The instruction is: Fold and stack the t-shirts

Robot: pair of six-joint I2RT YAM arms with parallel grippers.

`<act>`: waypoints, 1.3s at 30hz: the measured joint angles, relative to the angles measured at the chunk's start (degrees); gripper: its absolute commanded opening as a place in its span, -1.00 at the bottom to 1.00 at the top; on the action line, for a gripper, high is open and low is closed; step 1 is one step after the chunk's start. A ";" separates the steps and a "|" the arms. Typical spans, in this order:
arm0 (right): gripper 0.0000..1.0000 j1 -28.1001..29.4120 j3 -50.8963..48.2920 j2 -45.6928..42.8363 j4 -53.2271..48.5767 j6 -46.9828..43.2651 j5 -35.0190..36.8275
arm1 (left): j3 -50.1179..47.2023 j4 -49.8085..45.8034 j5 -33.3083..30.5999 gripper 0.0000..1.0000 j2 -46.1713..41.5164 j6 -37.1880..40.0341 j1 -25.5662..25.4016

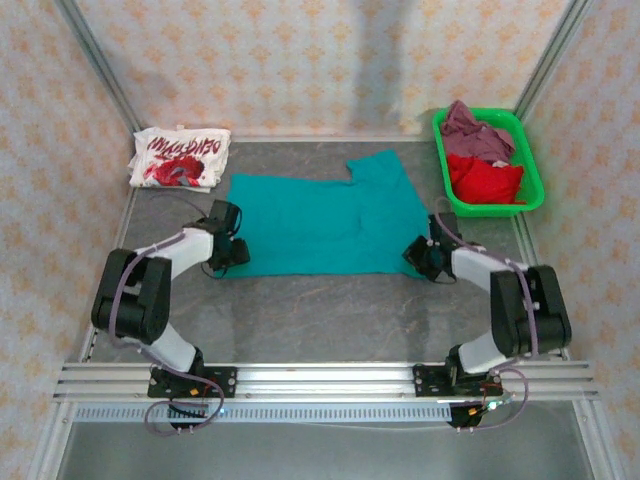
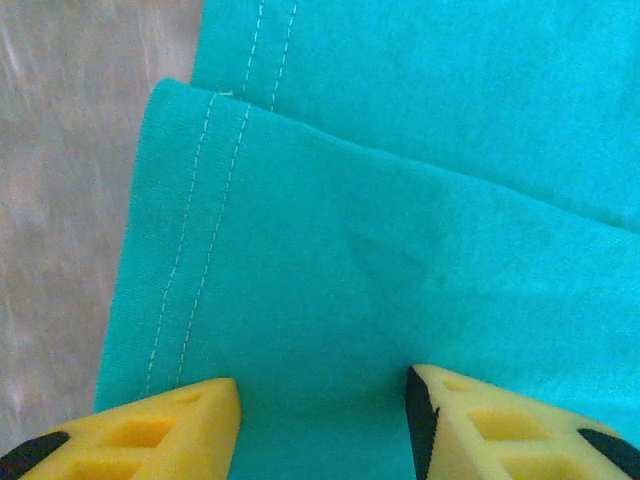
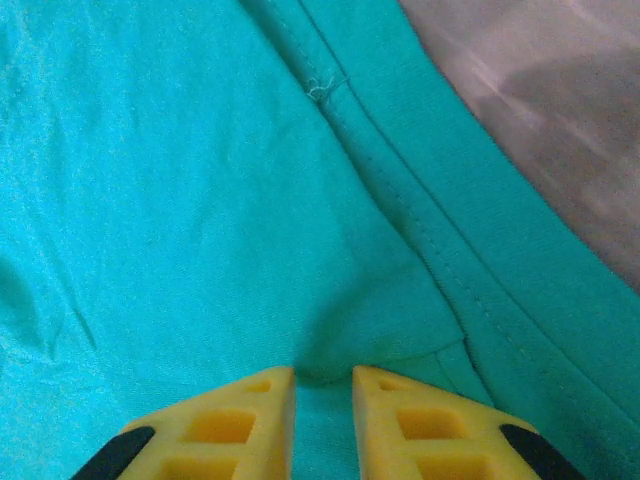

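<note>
Item: teal t-shirt (image 1: 320, 225), first fold made. Left gripper (image 2: 320, 382) hovering spread; right gripper (image 3: 323, 372) part open just over cloth. Next likely needing: left grasp.

grey table (image 1: 330, 320) carries a teal tee (image 1: 320, 225) folded in half, a folded white tee (image 1: 180, 158), a green basket (image 1: 490, 209).

1. The top view looks down from above and behind the arm bases toward the far wall, taking in the whole table (image 1: 330, 310).
2. The left wrist view looks down from very close, past the left gripper (image 2: 322, 385), at the left edge of the teal t-shirt (image 2: 400, 250).
3. The right wrist view looks down equally close, past the right gripper (image 3: 322, 372), at its right edge.
4. All three share the teal t-shirt; both wrist patches lie at its near corners in the top view.
</note>
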 measured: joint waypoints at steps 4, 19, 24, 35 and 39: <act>-0.48 0.00 -4.55 -8.02 -5.95 0.31 1.60 | -5.73 -0.09 0.74 -0.01 -6.10 -2.69 -2.82; -0.18 0.26 36.15 6.45 -15.87 -9.73 3.52 | 27.87 -9.53 -2.86 0.18 0.37 2.10 -0.39; -0.11 0.26 58.47 25.16 -19.08 -15.93 2.89 | 44.50 -12.63 -3.08 0.22 14.78 5.79 3.98; 0.07 0.11 89.15 52.98 -27.04 -23.50 3.28 | 68.81 -24.57 -4.28 0.41 41.40 8.37 5.07; 0.08 0.11 97.59 59.12 -30.05 -25.35 3.56 | 73.55 -26.69 -4.28 0.41 46.05 8.52 5.07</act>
